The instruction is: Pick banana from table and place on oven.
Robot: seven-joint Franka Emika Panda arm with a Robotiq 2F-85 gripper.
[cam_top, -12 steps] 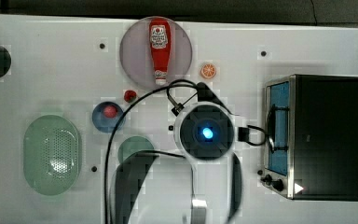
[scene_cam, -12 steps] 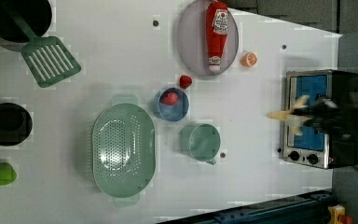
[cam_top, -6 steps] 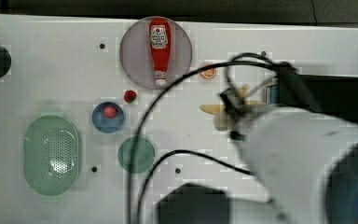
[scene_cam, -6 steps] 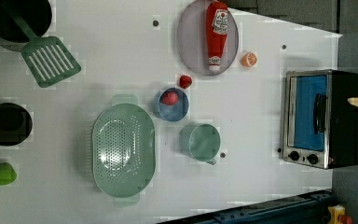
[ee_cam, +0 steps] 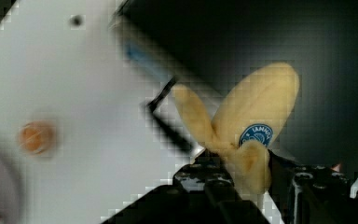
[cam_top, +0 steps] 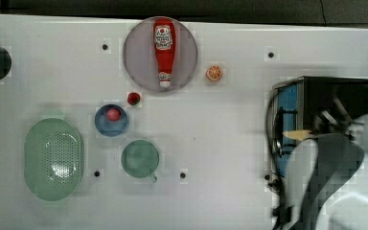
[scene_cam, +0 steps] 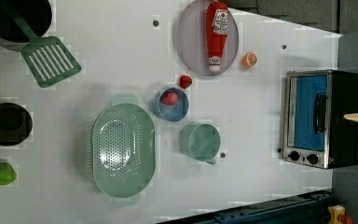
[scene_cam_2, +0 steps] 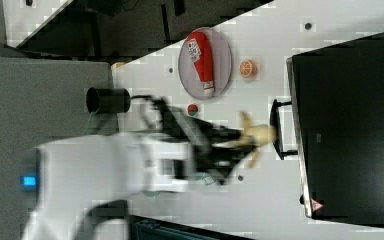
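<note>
Wrist view shows the hand (ee_cam: pixel 242 186) gripping the banana (ee_cam: pixel 256 116) over the oven (ee_cam: pixel 270 42); top view's arm hides most of it.

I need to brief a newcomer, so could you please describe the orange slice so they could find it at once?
Find the round grey plate with the ketchup bottle near the table's far edge in the top view. Just off the plate's right rim lies the orange slice, a small flat orange disc, unlike the red fruit nearby.
</note>
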